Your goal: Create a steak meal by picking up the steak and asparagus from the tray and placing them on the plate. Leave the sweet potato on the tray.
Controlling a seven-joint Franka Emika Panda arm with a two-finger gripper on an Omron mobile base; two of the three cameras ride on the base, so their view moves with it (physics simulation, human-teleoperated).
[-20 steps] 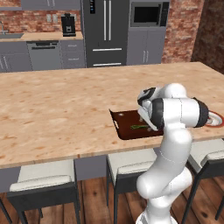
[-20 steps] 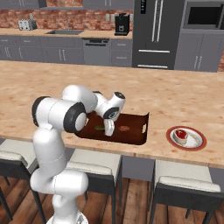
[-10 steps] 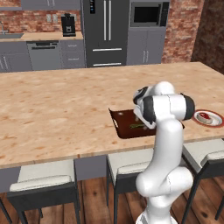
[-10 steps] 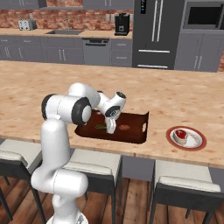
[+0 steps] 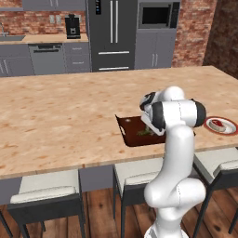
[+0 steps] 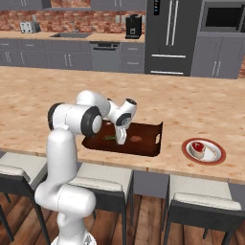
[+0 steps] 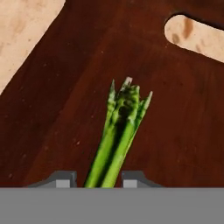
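One asparagus (image 7: 119, 135) bundle lies on the tray (image 7: 57, 109) between the end effector's (image 7: 98, 178) two spread fingertips, one steak (image 6: 196, 148) on the plate (image 6: 216, 157).

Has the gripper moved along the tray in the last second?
Yes. In the right base view the gripper has shifted slightly right along the tray, away from its left end, and now straddles the asparagus. The steak sits on the plate.
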